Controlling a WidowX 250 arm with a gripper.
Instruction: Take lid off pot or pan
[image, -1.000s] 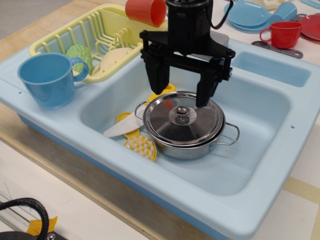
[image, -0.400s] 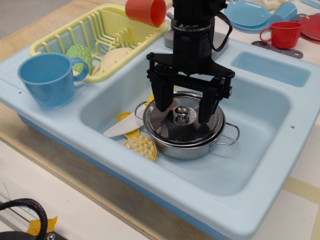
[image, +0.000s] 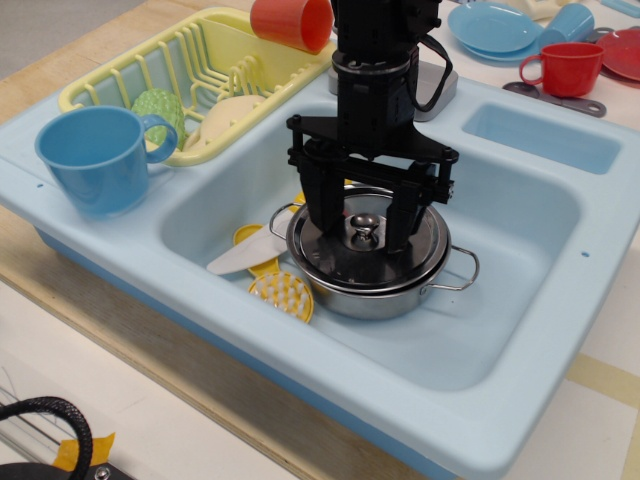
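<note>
Sink (image: 520, 330), pale blue, holds the pan (image: 375, 290) near its middle, the lid (image: 330, 262) sits on that pan, and my gripper (image: 362, 222) hangs over the lid, jaws spread apart on either side of its small knob (image: 362, 233), gripping nothing.

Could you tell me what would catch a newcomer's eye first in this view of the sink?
The black robot gripper stands out first, hanging in the middle of the light blue plastic sink with its fingers open either side of the small knob on the round shiny steel lid. That lid sits on the shallow steel pan with wire loop handles. On the sink's left rim stands a blue plastic cup.
</note>
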